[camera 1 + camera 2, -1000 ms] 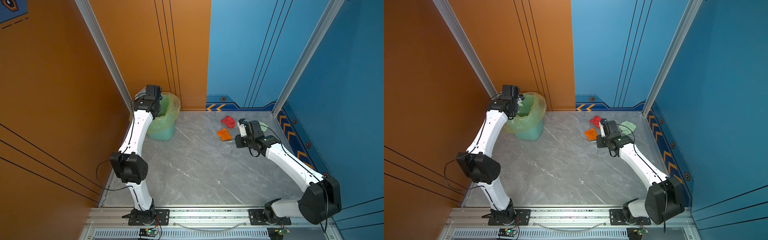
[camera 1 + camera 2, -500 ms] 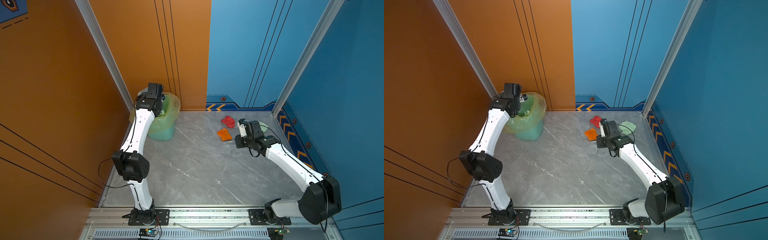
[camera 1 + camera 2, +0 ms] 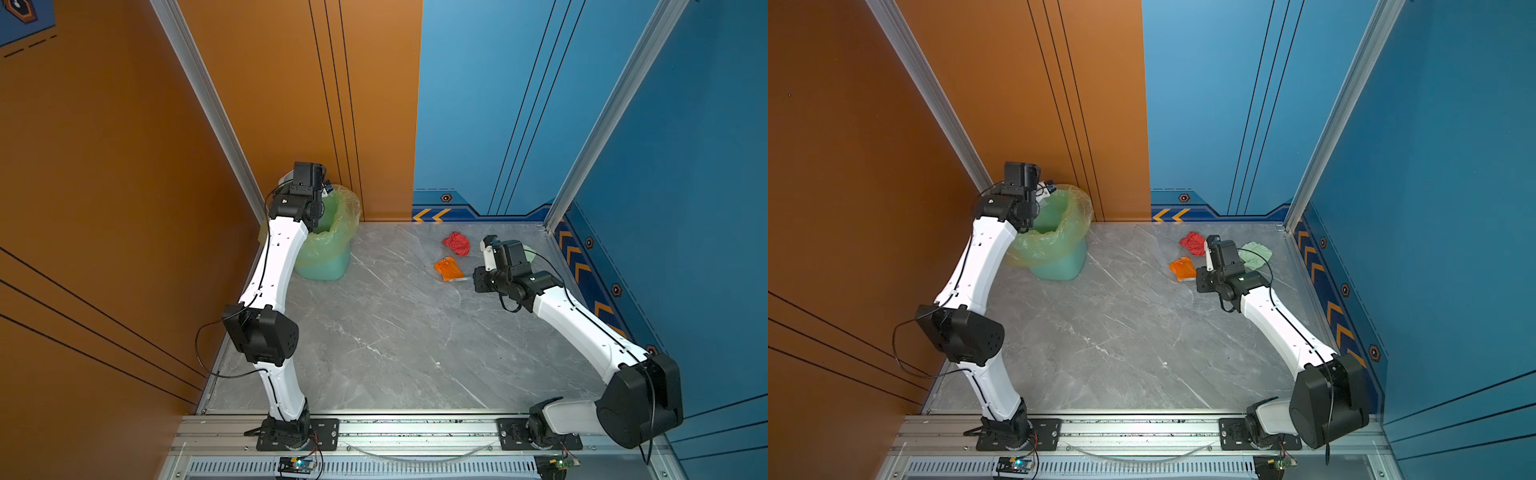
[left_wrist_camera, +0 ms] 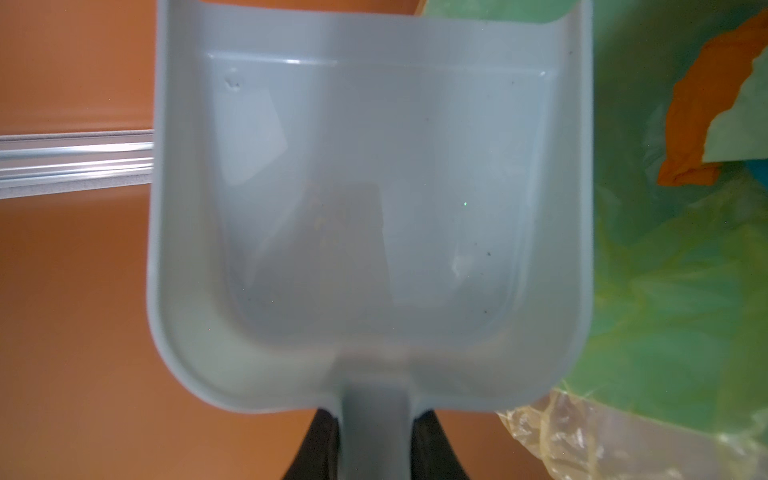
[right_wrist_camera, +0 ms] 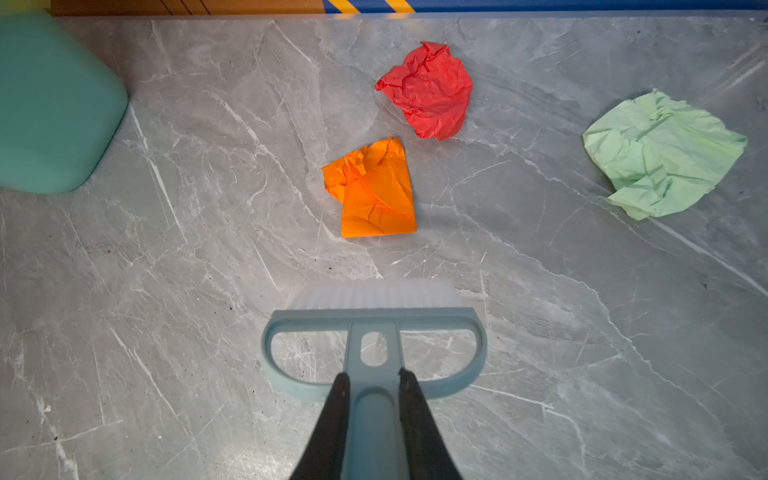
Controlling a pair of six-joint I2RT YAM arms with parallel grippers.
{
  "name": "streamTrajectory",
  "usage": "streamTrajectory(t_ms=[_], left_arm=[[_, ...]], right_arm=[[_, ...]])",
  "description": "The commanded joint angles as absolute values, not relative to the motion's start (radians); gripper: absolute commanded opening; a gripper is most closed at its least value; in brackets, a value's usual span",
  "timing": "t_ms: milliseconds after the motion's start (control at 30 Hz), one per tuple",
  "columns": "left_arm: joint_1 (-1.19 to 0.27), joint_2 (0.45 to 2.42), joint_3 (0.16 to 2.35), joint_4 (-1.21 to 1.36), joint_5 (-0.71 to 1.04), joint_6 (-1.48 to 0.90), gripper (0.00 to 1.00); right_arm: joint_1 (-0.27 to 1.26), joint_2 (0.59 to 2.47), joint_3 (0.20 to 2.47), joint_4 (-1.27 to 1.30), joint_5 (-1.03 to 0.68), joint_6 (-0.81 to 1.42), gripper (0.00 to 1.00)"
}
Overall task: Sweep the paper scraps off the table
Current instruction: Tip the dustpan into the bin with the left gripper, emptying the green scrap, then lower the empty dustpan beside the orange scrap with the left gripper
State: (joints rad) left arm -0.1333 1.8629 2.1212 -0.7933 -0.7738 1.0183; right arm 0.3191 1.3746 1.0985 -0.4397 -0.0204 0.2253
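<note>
Paper scraps [image 3: 1192, 243]: 3 lie on the table [image 5: 166, 291], all ahead of the right gripper [image 5: 374, 374].
Orange scrap [image 5: 376, 191]: nearest, just beyond the bristles of the brush [image 5: 374, 299] and not touching them.
Red scrap [image 5: 426, 89]: farther ahead, just beside the orange one but apart from it.
Pale green scrap [image 5: 660, 153]: well off to that gripper's right, toward the blue wall.
Right gripper: clenched on the brush handle; I cannot tell whether the bristles touch the table.
Left gripper [image 4: 376, 415]: clenched on the handle of the dustpan [image 4: 370, 208], which it holds up at the rim of the bin [image 3: 332, 266], well apart from the brush.
Dustpan: empty, with no paper in its tray.
Binned paper [image 4: 706, 104]: orange and pale green pieces show inside the liner, beside the dustpan's mouth.
Done: by my judgement, at least 1 load is in the bin.
Left: 3 scraps to gather, with the dustpan to come down beside the brush, then another tip into the bin.
</note>
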Motion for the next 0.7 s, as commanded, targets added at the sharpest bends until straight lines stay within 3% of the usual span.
streamTrajectory(t_ms=[0,400,667], left_arm=[[-0.147,1.804,2.164,-0.782,-0.686,0.925,0.1],[-0.204,1.847,2.329,-0.76,-0.704,0.901,0.1],[-0.311,1.78,2.218,-0.762,-0.572,0.835,0.12]], right_arm=[[0.303,1.384,1.133,-0.393,0.024,0.291,0.0],[0.298,1.445,1.158,-0.403,0.047,0.331,0.0],[0.284,1.449,1.154,-0.399,0.071,0.343,0.0]])
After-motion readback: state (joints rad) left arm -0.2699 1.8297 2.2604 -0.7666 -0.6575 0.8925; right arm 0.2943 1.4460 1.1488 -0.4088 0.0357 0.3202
